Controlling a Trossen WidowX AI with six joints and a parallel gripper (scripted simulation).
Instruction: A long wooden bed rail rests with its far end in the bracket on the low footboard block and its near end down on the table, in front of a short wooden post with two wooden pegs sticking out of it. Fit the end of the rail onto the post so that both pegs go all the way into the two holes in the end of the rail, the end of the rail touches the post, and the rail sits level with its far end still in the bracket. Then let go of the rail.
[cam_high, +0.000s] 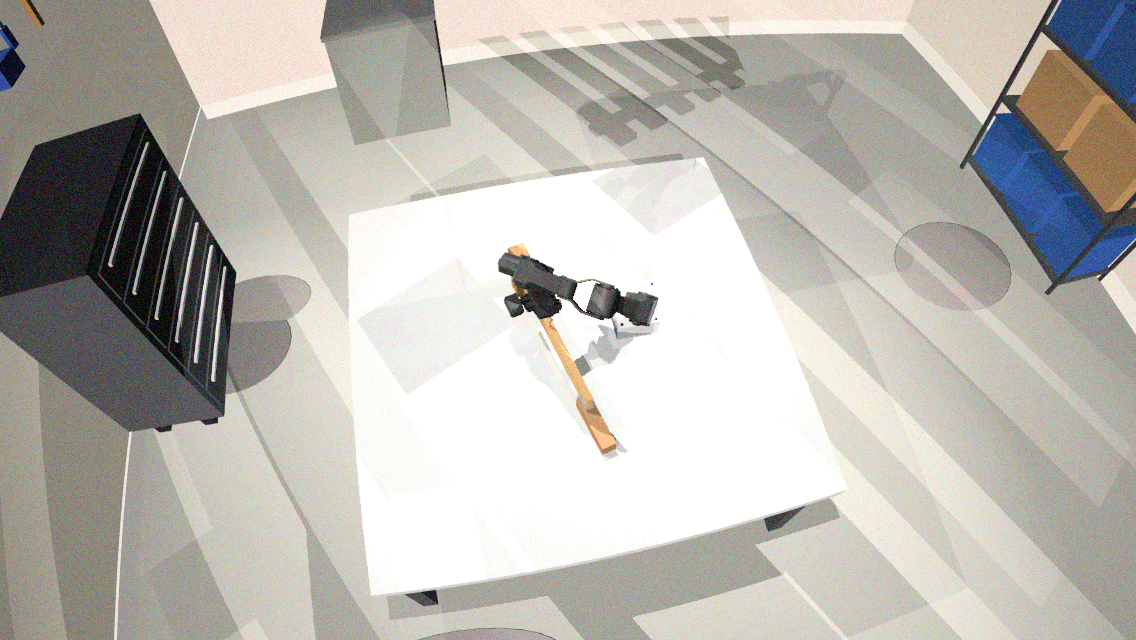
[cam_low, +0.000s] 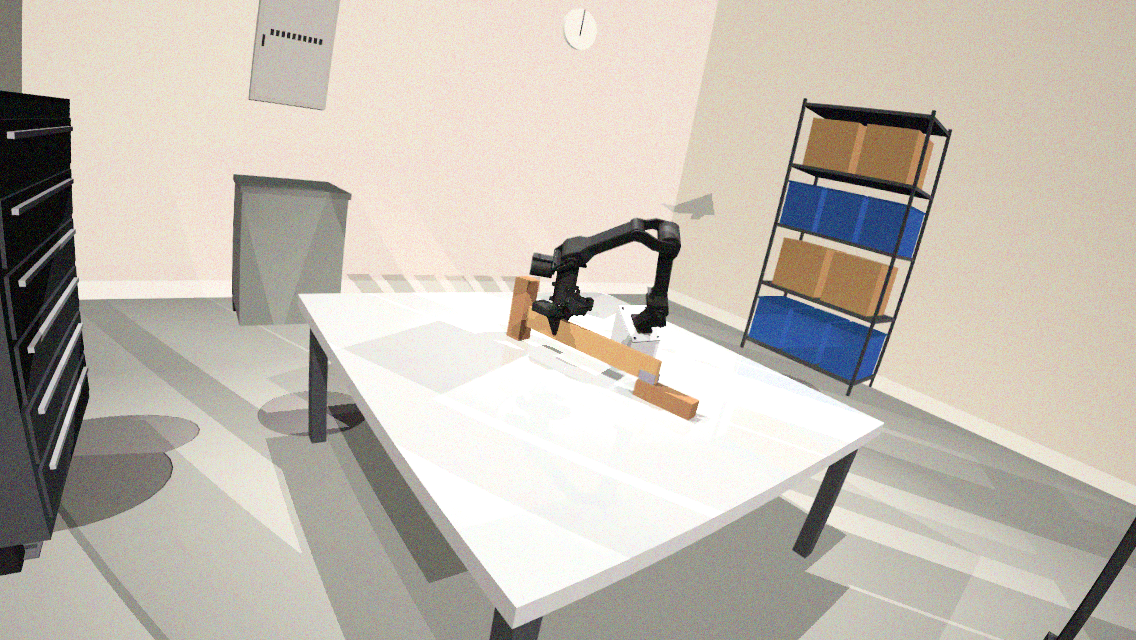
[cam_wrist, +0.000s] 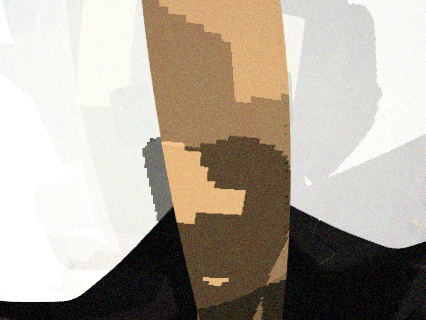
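The bed rail (cam_high: 568, 361) (cam_low: 604, 345) (cam_wrist: 225, 115) is a long light-wood board on edge, held clear of the table and looking roughly level. Its far end sits at the grey bracket (cam_low: 647, 376) on the low footboard block (cam_high: 594, 427) (cam_low: 667, 399). Its near end is at the upright wooden post (cam_high: 518, 250) (cam_low: 522, 308), touching it or very close; I cannot tell which. No peg shows; the arm partly hides that joint. My gripper (cam_low: 554, 324) (cam_wrist: 219, 204) is shut on the rail near the post, with one black finger on each side.
The arm's white base (cam_high: 635, 326) (cam_low: 642, 343) stands on the white table (cam_high: 445, 508) (cam_low: 556, 453), beside the rail. The arm arches from it over to the post end. A black drawer cabinet (cam_high: 59, 206) and a shelf rack with blue and brown boxes (cam_low: 854, 214) stand away from the table.
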